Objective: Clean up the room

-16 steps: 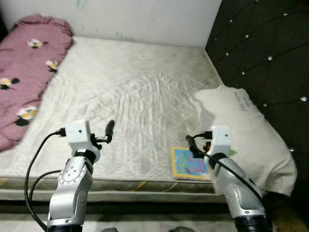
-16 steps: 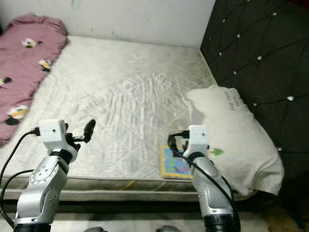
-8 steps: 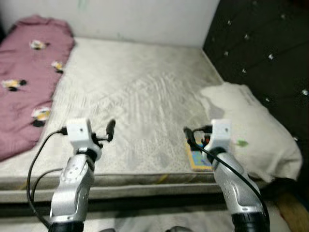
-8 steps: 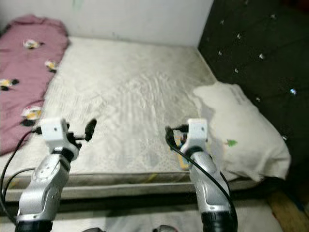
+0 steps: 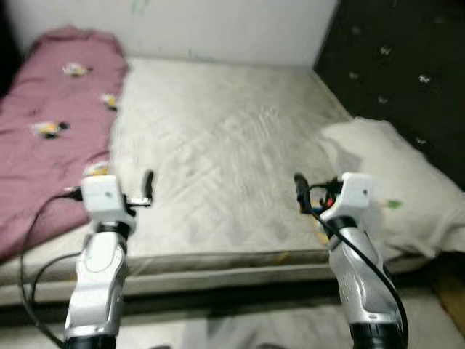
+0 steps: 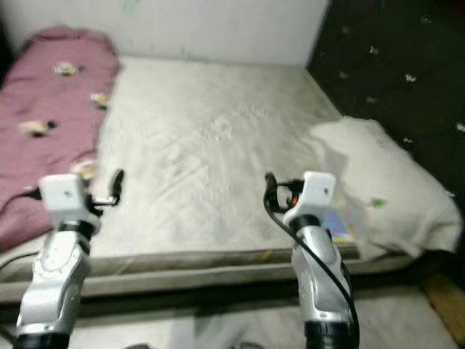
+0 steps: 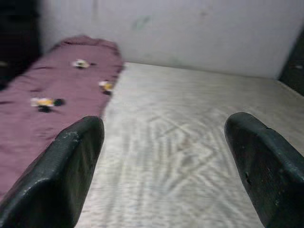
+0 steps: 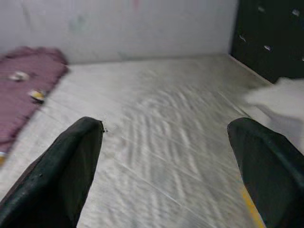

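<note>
A wide bare mattress (image 5: 218, 138) lies in front of me. A pink blanket with cartoon figures is bunched along its left side. On the right rests a white pillow (image 5: 385, 182), and a colourful book (image 6: 336, 222) lies beside it at the near edge, partly hidden behind my right arm. My left gripper (image 5: 145, 190) is held up over the near left of the mattress, open and holding nothing. My right gripper (image 5: 299, 190) hovers over the near right, also open with nothing in it. In both wrist views the fingers (image 7: 76, 161) (image 8: 71, 161) stand wide apart over the mattress.
A black tufted headboard (image 5: 407, 65) rises on the right behind the pillow. A pale wall (image 5: 218, 29) closes the far side. The mattress's front edge (image 5: 218, 265) runs across just below my grippers, with floor beneath.
The whole picture has shifted, so the camera moved: more of the pink blanket shows and the pillow sits further right. Both arms stay raised with their fingers apart as before.
</note>
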Available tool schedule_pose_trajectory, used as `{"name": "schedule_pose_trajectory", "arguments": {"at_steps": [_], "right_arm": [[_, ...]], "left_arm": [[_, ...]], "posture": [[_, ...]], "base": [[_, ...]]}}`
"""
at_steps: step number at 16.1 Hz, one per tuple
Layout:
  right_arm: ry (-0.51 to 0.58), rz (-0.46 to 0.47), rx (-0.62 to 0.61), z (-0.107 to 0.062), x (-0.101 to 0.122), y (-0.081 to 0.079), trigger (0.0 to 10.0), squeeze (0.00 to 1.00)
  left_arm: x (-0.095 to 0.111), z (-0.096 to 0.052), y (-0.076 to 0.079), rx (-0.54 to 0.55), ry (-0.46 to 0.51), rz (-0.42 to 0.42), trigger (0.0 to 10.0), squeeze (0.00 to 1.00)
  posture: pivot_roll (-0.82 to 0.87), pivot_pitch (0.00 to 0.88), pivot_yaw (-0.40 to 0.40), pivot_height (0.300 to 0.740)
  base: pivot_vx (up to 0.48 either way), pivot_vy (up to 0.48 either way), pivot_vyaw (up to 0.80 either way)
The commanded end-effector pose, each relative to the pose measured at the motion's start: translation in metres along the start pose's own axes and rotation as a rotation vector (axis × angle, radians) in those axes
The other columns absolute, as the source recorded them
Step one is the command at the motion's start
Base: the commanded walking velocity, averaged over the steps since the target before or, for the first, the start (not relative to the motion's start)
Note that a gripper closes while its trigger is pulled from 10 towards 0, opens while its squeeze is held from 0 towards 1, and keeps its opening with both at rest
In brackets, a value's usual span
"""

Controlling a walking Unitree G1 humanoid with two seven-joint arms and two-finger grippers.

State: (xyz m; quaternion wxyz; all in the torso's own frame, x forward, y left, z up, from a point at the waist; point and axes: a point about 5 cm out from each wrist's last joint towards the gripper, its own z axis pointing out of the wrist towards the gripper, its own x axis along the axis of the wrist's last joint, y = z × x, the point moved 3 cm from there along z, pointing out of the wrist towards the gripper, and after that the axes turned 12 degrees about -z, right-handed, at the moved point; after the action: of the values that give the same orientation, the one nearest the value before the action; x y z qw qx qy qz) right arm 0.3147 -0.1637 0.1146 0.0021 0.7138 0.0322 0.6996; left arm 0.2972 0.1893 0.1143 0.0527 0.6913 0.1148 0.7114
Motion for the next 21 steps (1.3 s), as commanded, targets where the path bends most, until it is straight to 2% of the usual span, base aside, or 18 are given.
{"name": "schedule_pose_trajectory", "arguments": {"at_steps": [1,3,5,9,17,21], "right_arm": [[0.028,-0.006,-0.015,0.000,0.001,0.006,10.0,0.00],[0.014,0.024,-0.023,0.000,-0.009,0.008,10.0,0.00],[0.027,0.014,0.005,0.001,-0.010,0.003,10.0,0.00],[0.009,0.009,0.014,0.003,-0.019,0.000,10.0,0.00],[0.012,-0.037,0.034,0.008,-0.018,-0.003,10.0,0.00],[0.012,-0.041,0.032,0.008,-0.017,-0.003,10.0,0.00]], "left_arm": [[-0.006,0.000,0.013,-0.055,-0.010,-0.025,10.0,0.00],[-0.010,0.000,0.013,-0.070,-0.011,-0.049,10.0,0.00],[-0.018,0.002,0.001,-0.015,-0.038,-0.093,10.0,0.00],[-0.027,0.004,-0.003,0.007,-0.074,-0.057,10.0,0.00],[-0.021,0.007,0.007,-0.072,-0.041,-0.084,10.0,0.00],[-0.019,0.006,0.010,-0.090,-0.034,-0.092,10.0,0.00]], "posture": [[-0.04,0.000,-0.073,0.740],[-0.04,0.000,-0.070,0.740],[-0.03,0.000,-0.068,0.740],[-0.03,0.000,-0.063,0.740],[-0.03,0.000,-0.066,0.740],[-0.03,0.000,-0.068,0.740]], "base": [[0.000,0.000,0.00],[0.000,0.000,0.00],[0.000,0.000,0.00],[0.000,0.000,0.00],[0.000,0.079,0.00],[0.308,0.000,0.00]]}}
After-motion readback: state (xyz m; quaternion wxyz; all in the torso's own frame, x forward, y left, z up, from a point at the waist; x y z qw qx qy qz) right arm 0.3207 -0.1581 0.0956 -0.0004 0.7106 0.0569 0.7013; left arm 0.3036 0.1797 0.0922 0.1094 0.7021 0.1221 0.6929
